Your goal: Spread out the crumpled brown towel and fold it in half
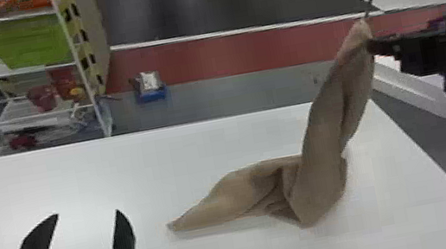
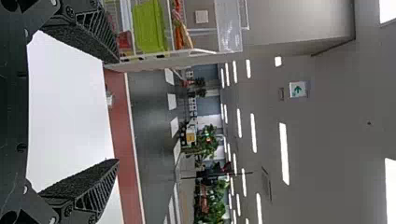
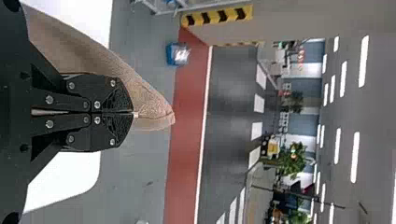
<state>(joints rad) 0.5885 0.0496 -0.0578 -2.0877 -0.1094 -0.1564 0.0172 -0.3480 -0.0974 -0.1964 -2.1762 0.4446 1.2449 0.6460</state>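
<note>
"So, how will the brown towel (image 1: 243,196) handle?"

"Soft and limp, I'd say, and light enough for one pinch. The right gripper (image 1: 372,45) has its fingers pressed together on one end, raised at the far right. From there the cloth hangs to a bunched middle on the white table (image 1: 68,175), and a tapering end lies out to the left."

"And the left gripper (image 1: 88,213)?"

"Spread wide and empty at the near left — apart from the cloth."

"Where should it take hold?"

"At the left tip (image 1: 174,226), shallow, right on the edge. It looks like a corner, though the folds make that hard to confirm. A gentle pull should draw the cloth out; gripping the bunched middle would probably trap creases — and a thick wad could slip."
</note>
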